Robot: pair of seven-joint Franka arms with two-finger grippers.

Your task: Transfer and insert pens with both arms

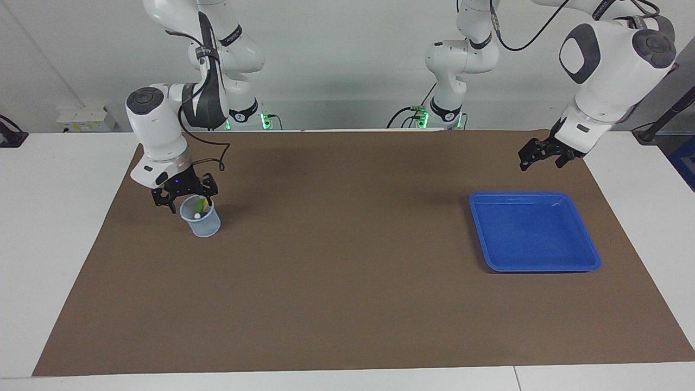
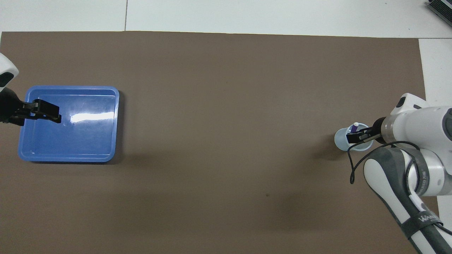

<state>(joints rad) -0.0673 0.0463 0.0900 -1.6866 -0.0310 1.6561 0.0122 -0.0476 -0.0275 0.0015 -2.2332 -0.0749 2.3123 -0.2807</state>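
A: Pens (image 1: 200, 206) stand nearly upright in the cup (image 1: 202, 222), directly under the right gripper (image 1: 184, 193), whose jaws are spread and hold nothing.

B: And the left gripper (image 1: 538, 153)?

A: Released too, waiting above the tray (image 1: 583, 265), well apart. "WAM" shows on the right arm's strap, cut off.

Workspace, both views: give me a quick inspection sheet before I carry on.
Surface: brown mat over a white table.
Job's things: pens stand in a clear cup; blue tray holds nothing.
Clutter: nothing seen.
Grippers: right gripper open over the cup; left gripper open, up in the air by the tray.
Cables: black cable loops at the right wrist.
Surroundings: white wall, green lights at the bases.
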